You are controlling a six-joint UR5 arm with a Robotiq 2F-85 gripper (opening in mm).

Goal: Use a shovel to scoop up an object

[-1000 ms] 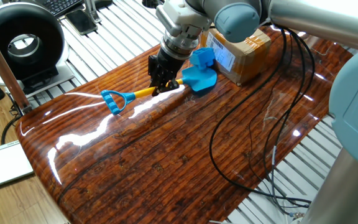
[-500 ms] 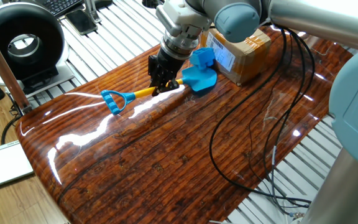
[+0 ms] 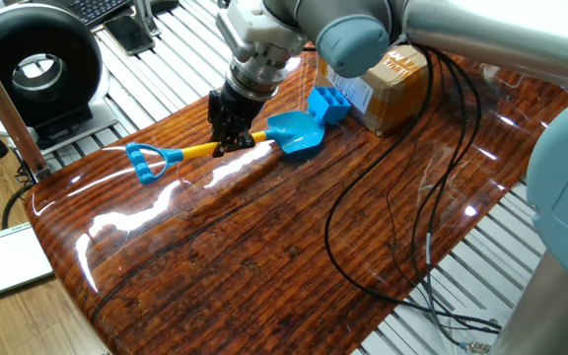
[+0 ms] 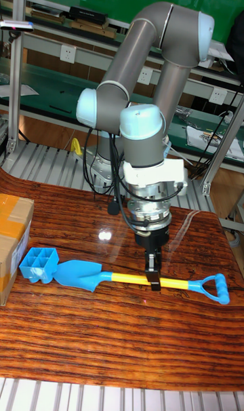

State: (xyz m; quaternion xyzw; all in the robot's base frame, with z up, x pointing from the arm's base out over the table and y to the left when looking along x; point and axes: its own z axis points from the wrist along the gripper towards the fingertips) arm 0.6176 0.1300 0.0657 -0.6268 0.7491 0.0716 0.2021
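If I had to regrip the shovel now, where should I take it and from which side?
Take the shovel on its yellow shaft, coming straight down from above. It is held just above the table with the thin shaft bare, so fingers can close across it. The gripper is shut on that spot. The blade is too wide, and its tip is at the tray.

UR5 arm (image 4: 146, 41): silver-grey tubes, light-blue joint caps, silver wrist flange, black 2-finger gripper (image 4: 154, 275), black cables trailing along it.

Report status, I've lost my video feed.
Gripper shut on shovel shaft. Blade tip touching blue tray, not under it. Cardboard box right behind tray.
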